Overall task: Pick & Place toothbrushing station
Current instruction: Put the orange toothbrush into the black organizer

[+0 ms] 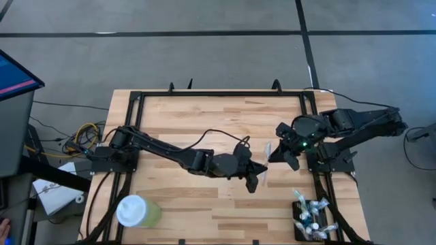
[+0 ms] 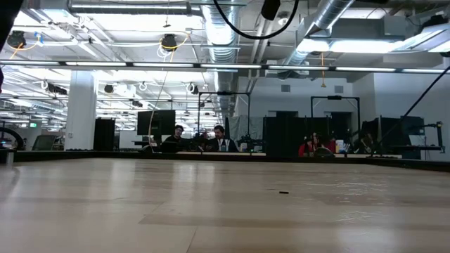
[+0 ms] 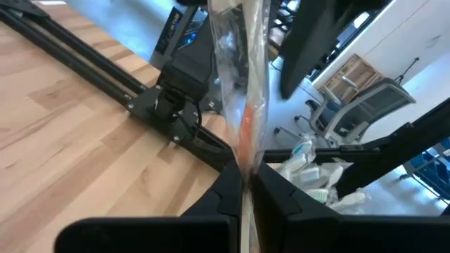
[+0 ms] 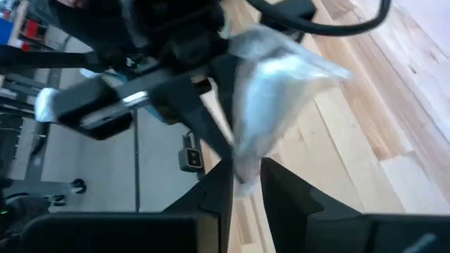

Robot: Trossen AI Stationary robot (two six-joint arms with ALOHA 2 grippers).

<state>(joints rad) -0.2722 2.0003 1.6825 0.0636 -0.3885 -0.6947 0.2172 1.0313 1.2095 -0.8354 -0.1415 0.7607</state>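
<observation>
Grey floor (image 1: 204, 54), exposed ducts (image 2: 232, 35), desks w/ monitors (image 2: 158, 123)

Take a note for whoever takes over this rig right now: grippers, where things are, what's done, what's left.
Left gripper: shut on a clear-wrapped toothbrush, held above mid-table.
Right gripper: fingers around the wrapper's other end; firmness of grip unclear.
Black holder: near right corner, already stuffed with wrapped items.
Green cup: near left, untouched.
Done: toothbrush lifted, handover under way.
Left: finish the handover, place it in the holder.
</observation>
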